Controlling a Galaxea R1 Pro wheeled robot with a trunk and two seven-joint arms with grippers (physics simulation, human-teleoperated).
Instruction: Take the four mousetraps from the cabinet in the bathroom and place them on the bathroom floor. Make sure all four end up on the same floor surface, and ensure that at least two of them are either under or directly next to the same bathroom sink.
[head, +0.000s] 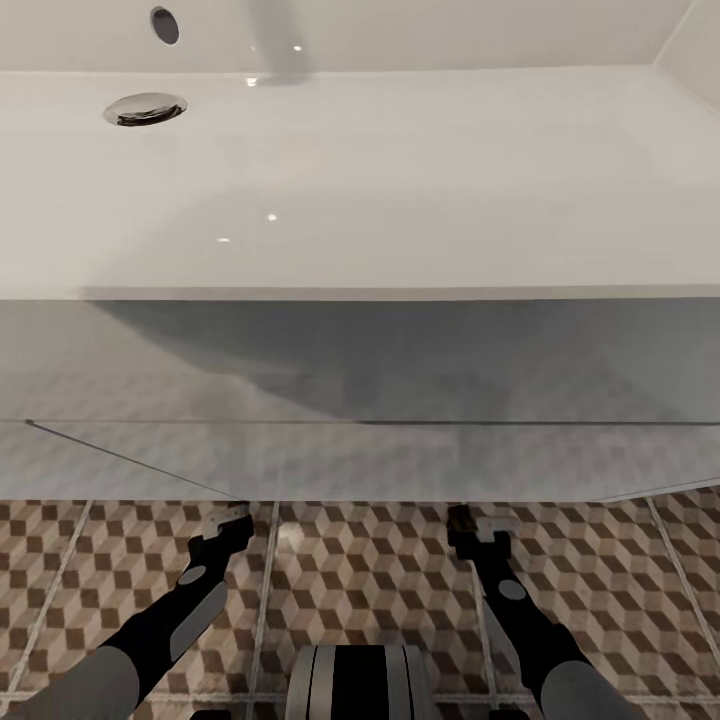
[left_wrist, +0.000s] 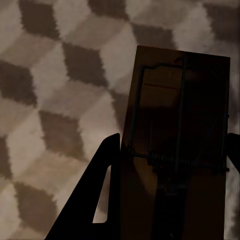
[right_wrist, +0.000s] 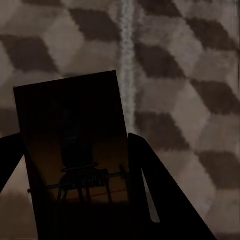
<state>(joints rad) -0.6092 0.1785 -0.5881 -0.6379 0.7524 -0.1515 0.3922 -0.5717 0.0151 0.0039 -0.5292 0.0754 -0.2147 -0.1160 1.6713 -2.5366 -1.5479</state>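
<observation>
Gripping one mousetrap (left_wrist: 175, 145) each, left gripper (head: 238, 522) and right gripper (head: 470, 525) hover over bathroom floor (head: 360, 570) at the vanity's (head: 360, 460) base edge.

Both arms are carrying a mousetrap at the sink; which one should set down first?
Either. The left gripper and right gripper each hold a mousetrap low over the bathroom floor by the sink.

Two mousetraps held over the tiled bathroom floor

One mousetrap (left_wrist: 177, 145), a flat brown board with dark wire spring and bar, is gripped between the fingers of the left gripper (head: 237, 522) above the cube-patterned bathroom floor (head: 380, 570). A second mousetrap (right_wrist: 75, 150), of the same look, is clamped edgewise in the right gripper (head: 470, 525). Both are seen in shadow, close to the base of the white unit, and well apart from each other.
</observation>
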